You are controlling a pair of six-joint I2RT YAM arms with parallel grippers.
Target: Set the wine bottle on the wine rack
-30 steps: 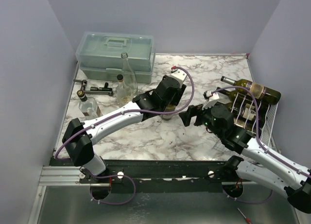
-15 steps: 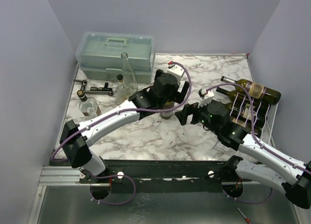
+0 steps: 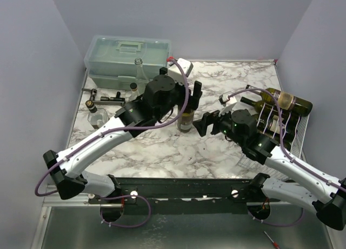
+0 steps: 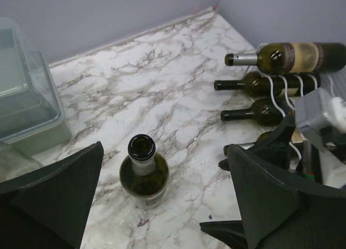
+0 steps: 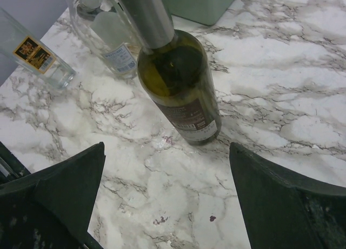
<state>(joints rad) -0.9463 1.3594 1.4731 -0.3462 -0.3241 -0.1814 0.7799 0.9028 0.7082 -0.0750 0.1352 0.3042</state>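
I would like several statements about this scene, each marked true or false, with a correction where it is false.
1. The dark wine bottle stands upright on the marble table. True.
2. The left gripper is shut on the bottle's neck. False: it is open and holds nothing.
3. The wine rack carries bottles lying on their sides. True.
4. A cork closes the standing bottle. False: its mouth is open.
5. The right gripper is open, with the standing bottle in front of it. True.
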